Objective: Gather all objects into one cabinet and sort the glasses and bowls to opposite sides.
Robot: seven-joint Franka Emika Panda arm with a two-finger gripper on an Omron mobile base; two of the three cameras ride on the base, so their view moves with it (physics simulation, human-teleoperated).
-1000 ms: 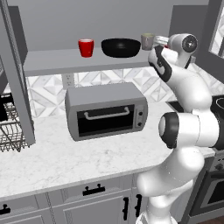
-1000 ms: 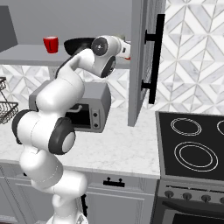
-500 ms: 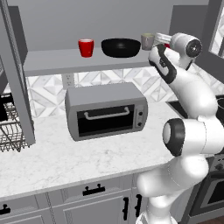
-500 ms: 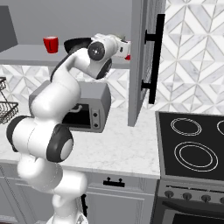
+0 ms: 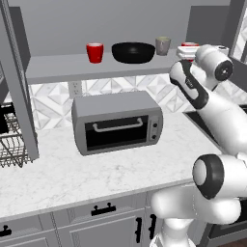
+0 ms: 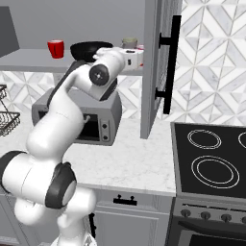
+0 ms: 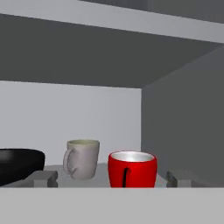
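Observation:
On the grey cabinet shelf [image 5: 58, 65] stand a red cup [image 5: 95, 52], a wide black bowl [image 5: 133, 52], a grey-beige cup [image 5: 162, 46] and, at the right end, a second red cup [image 5: 190, 45]. My gripper [image 5: 186, 51] is at that right end, level with the shelf. In the hand view my gripper [image 7: 110, 179] is open. The second red cup [image 7: 132, 169] stands upright on the shelf between and just beyond the fingertips [image 7: 41, 178]. The grey-beige cup [image 7: 82, 158] is to its left and the bowl [image 7: 19, 168] further left.
A grey toaster oven [image 5: 118, 123] sits on the marble counter under the shelf. A dish rack [image 5: 12, 144] is at the far left. The cabinet's open door [image 6: 153, 72] with its black bar handle [image 6: 168, 62] hangs beside my hand. A stove [image 6: 211, 153] lies to the right.
The jaws have opened a touch wider. The arm's upper links have swung down, and the hand has eased back so the right red cup shows past it.

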